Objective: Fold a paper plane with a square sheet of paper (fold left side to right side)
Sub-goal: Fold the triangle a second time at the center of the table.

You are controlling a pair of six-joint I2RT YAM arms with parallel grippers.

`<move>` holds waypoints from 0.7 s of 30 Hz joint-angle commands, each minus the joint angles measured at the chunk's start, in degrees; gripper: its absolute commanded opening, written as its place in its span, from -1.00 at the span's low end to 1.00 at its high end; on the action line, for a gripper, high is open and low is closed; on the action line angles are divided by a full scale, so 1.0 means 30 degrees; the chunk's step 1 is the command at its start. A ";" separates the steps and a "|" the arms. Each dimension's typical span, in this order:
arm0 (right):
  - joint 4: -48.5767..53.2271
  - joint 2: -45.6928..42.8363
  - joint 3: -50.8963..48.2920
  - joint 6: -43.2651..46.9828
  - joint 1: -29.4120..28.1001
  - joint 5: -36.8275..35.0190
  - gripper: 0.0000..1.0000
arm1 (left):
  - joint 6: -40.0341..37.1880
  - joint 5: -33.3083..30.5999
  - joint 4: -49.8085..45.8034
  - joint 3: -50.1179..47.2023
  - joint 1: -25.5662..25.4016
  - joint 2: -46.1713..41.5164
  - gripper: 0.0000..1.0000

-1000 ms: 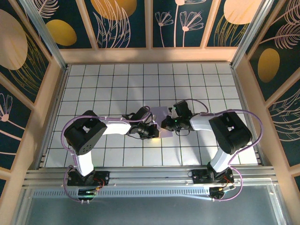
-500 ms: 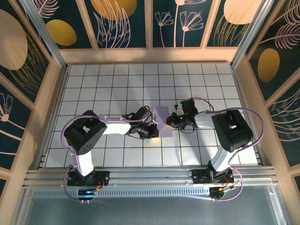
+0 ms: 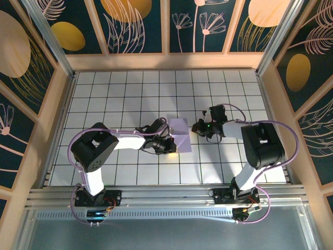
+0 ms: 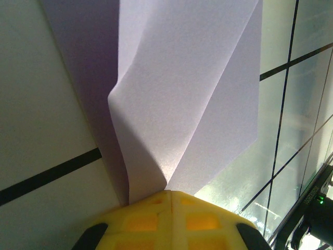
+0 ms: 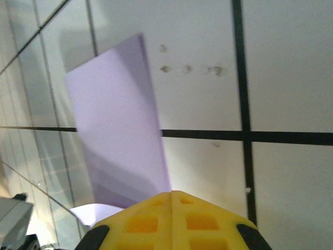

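Observation:
The lavender sheet of paper (image 3: 180, 131) lies folded in the middle of the tiled floor, about one tile wide, with a slanted fold near its near end. My left gripper (image 3: 170, 146) is shut on the near-left edge. In the left wrist view the paper (image 4: 187, 88) rises out from between the shut yellow fingertips (image 4: 151, 219), buckled into a soft crease. My right gripper (image 3: 196, 127) sits just right of the sheet, shut. In the right wrist view the paper (image 5: 117, 130) lies ahead and to the left of the closed tips (image 5: 172, 194), with nothing seen between them.
The white grid floor (image 3: 130, 88) spreads around the paper. Wooden walls (image 3: 166, 61) close in the back and both sides. A metal rail (image 3: 166, 195) runs along the near edge by the arm bases. The right arm's elbow (image 3: 260, 143) stands at the right.
My right gripper has drawn back to the right and slightly farther away, off the paper. More of the folded sheet is now uncovered. The left gripper has held its place.

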State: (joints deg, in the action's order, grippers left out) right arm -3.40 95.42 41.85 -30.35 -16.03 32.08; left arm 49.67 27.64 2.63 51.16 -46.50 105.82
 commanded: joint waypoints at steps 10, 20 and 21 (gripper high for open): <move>-0.3023 0.0056 -0.1642 -0.2387 -0.3164 0.1609 -1.00 | 0.0151 -0.0457 -0.1603 -0.0309 -0.0045 0.0460 -1.00; -0.1816 0.1670 -0.1626 -0.2087 -0.3161 0.0491 -1.00 | -0.0134 -0.0341 -0.1662 -0.0148 -0.0056 0.0084 -1.00; -0.1569 0.1735 -0.1662 -0.2030 -0.3139 0.0388 -1.00 | -0.0224 -0.0309 -0.1719 -0.0066 -0.0056 0.0017 -1.00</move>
State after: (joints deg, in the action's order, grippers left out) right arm -10.76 98.37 37.65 -36.62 -25.47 36.03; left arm 49.63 27.64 2.57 51.18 -46.50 105.80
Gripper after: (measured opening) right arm 0.051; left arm 0.044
